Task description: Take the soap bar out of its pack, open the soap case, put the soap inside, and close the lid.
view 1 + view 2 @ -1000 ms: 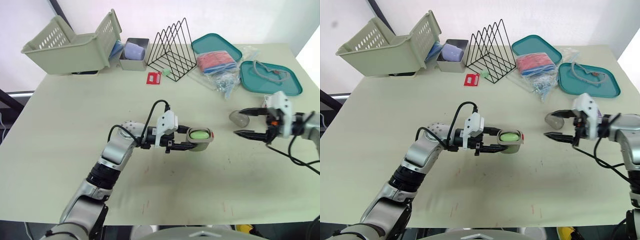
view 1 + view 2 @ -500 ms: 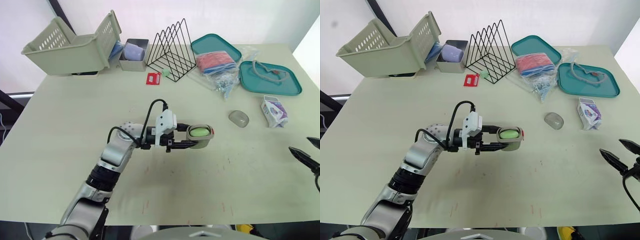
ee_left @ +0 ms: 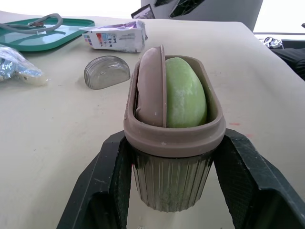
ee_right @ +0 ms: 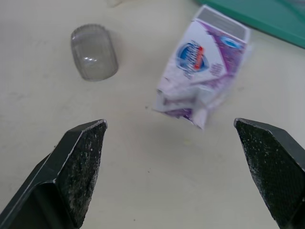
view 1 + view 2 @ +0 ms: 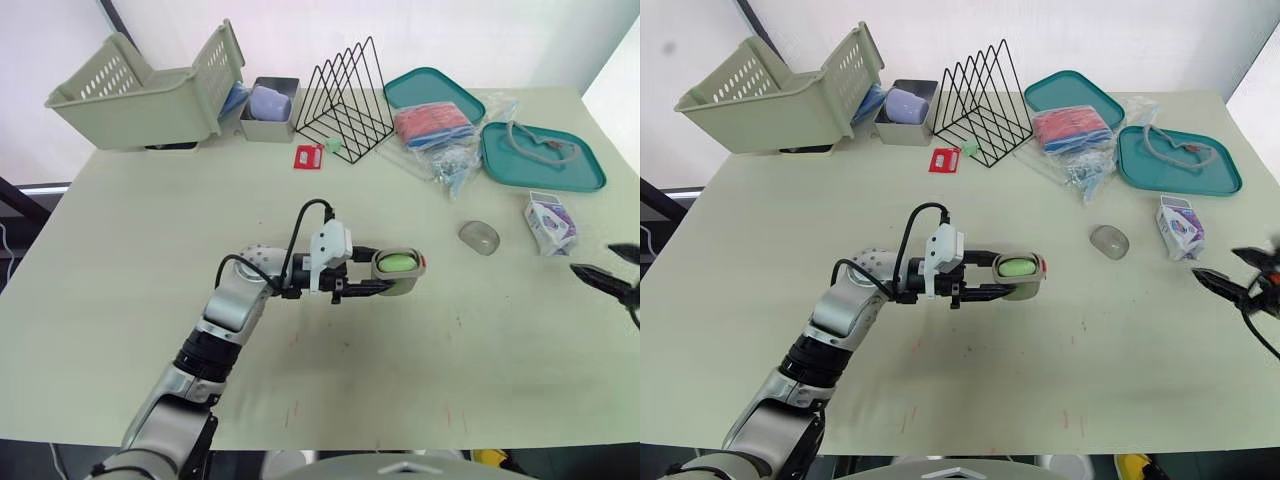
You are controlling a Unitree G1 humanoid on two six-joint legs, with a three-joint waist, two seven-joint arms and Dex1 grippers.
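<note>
My left gripper point(image 5: 396, 276) is shut on the brown soap case point(image 5: 398, 272) at mid-table, fingers clamped on its ribbed sides. The green soap bar point(image 3: 186, 93) lies inside the case beside a brown insert. The clear ribbed lid point(image 5: 478, 237) lies on the table to the right of the case, apart from it. The torn white-and-purple soap pack point(image 5: 549, 221) lies further right, near the teal tray. My right gripper point(image 5: 1238, 272) is open at the right edge of the table, below the pack, with nothing between its fingers point(image 4: 78, 162).
Along the back stand a tilted green basket point(image 5: 140, 85), a small grey bin point(image 5: 267, 107), a black wire rack point(image 5: 345, 95), a teal lid point(image 5: 432, 88) with bagged items, and a teal tray point(image 5: 540, 157) holding a cord. A red card point(image 5: 307, 156) lies before the rack.
My right gripper has pulled back to the right edge. The left gripper still holds the case in place.
</note>
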